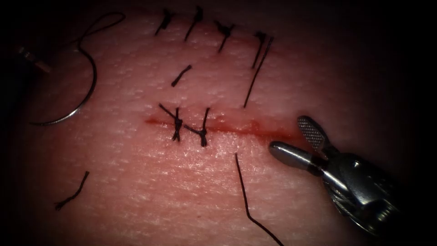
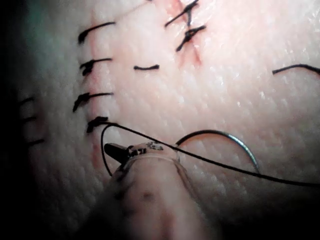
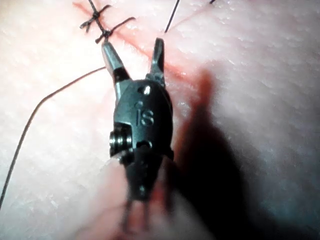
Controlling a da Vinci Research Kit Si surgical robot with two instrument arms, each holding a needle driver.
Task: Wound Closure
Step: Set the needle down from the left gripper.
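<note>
No walls, floor, furniture or windows can be made out. In the endoscope view the lit area is ringed by darkness, which deepens toward the edges and corners. The light is thrown from above and in front, brightest at the middle. In the right wrist view a dark shadow (image 3: pixel 220 165) is cast across the pale, strongly lit surface.

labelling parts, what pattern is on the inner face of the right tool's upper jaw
A fine cross-hatched grid, on the open silver metal right tool, clearest in the endoscope view.
</note>
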